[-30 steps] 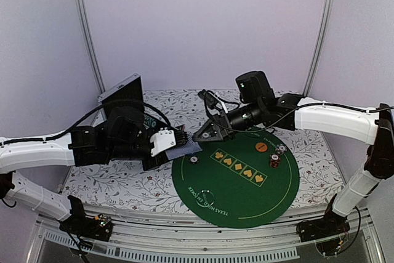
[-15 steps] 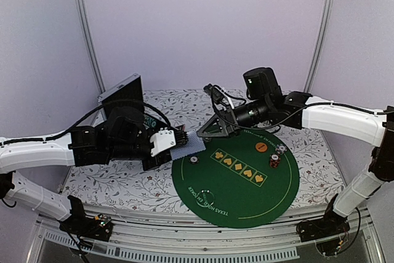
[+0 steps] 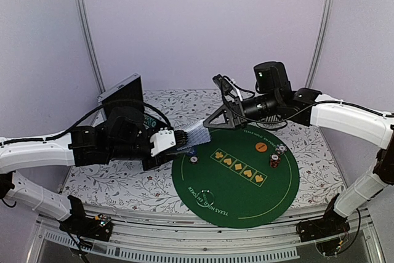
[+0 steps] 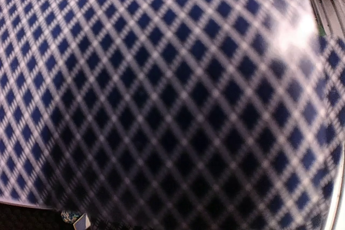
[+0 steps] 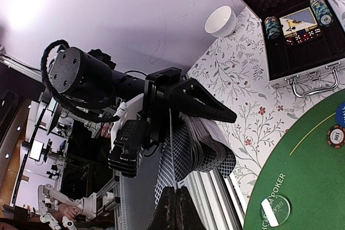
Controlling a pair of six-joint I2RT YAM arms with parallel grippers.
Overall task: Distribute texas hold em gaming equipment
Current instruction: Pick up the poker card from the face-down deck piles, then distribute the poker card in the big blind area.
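My left gripper (image 3: 182, 139) is shut on a fanned deck of grey-blue-backed cards (image 5: 207, 143) held just off the left rim of the green poker mat (image 3: 240, 198). My right gripper (image 3: 208, 125) is shut on one card (image 3: 196, 131) drawn partly out of the deck; in the right wrist view that card (image 5: 168, 165) stands edge-on between the fingertips (image 5: 186, 208). A card back (image 4: 172, 100) fills the left wrist view and hides those jaws. Striped chip stacks (image 3: 274, 160) and an orange disc (image 3: 261, 146) sit on the mat's right part. A chip (image 3: 194, 159) lies near its left rim.
An open aluminium case (image 5: 302, 74) with chips, cards and dice stands at the back left, its lid (image 3: 122, 95) raised. A white cup (image 5: 221, 21) sits on its near side. A clear disc with a white bar (image 5: 274, 210) lies on the mat's near part. The tablecloth (image 3: 123, 180) is floral.
My right gripper has moved right and back, away from the left gripper, drawing one card out of the deck. The left arm has stayed put.
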